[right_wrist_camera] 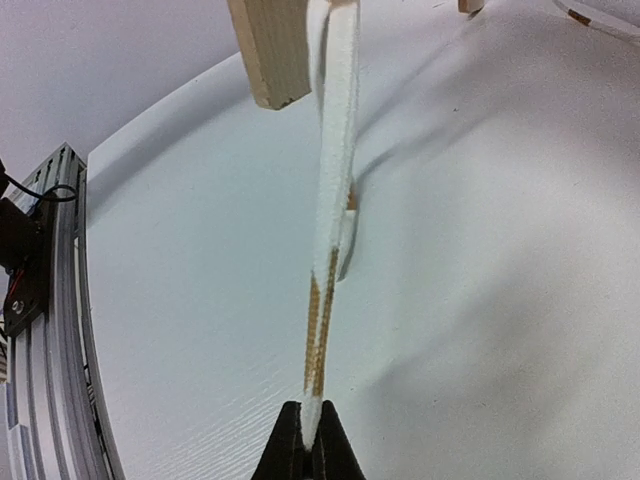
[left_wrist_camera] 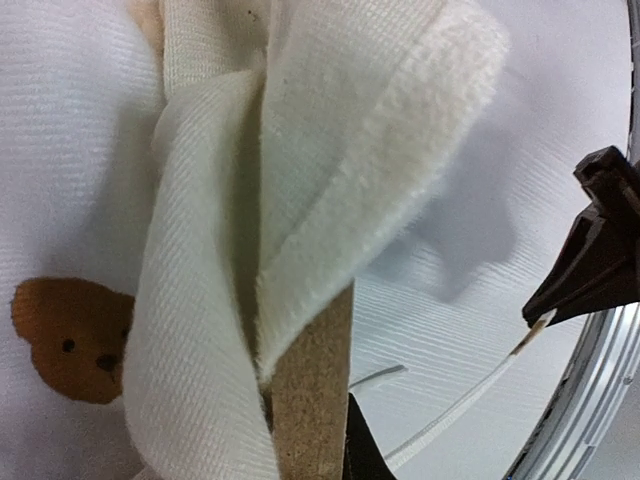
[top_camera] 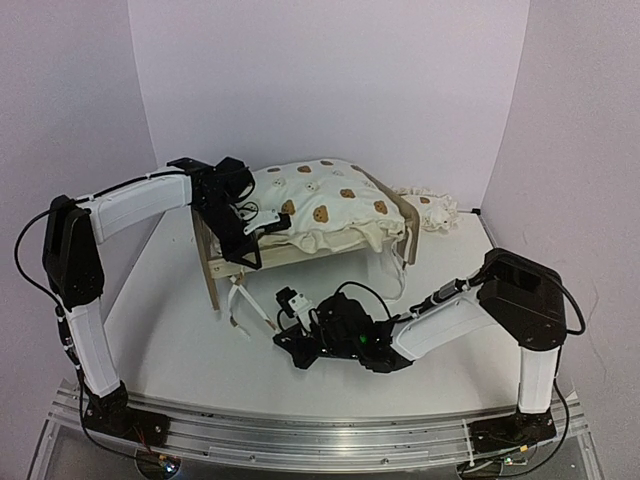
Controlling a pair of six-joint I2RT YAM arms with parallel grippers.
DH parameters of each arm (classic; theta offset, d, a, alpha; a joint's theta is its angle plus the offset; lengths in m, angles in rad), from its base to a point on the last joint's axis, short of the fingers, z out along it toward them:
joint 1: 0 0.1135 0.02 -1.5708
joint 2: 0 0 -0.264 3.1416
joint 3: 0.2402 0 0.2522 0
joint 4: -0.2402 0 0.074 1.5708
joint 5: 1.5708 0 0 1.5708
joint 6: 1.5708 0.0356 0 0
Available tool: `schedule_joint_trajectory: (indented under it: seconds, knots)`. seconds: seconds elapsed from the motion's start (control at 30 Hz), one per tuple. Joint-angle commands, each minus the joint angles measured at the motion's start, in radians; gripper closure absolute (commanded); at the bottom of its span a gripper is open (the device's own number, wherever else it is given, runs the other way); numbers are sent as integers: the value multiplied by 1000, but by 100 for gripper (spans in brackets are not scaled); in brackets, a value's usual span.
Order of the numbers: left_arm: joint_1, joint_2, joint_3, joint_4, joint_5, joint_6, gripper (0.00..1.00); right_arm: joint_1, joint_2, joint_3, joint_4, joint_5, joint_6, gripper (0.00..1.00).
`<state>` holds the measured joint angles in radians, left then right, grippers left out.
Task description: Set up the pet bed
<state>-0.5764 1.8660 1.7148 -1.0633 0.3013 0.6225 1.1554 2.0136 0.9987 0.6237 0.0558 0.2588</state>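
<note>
The pet bed, a light-wood frame, stands at the back middle with the cream bear-print cushion heaped on it. The small matching pillow lies on the table behind the bed's right end. My left gripper is at the bed's left end, shut on the front rail, with cushion fabric folded over it. My right gripper is low in front of the bed, shut on a white strap that runs up to a wooden leg.
White walls close in the table at the back and both sides. A metal rail runs along the near edge. More loose white straps hang under the bed's left end.
</note>
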Motion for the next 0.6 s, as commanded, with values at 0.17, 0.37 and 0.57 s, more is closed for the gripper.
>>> schedule_joint_trajectory:
  seconds: [0.17,0.37,0.57]
  knots:
    - [81,-67,-191,302,-88,174,100,9,1,74,-247,-89,5,100]
    - [87,-67,-293,334,-61,209,100,9,48,159,-317,-103,32,100]
    - [88,-106,-259,265,16,224,67,11,51,199,-390,-120,44,100]
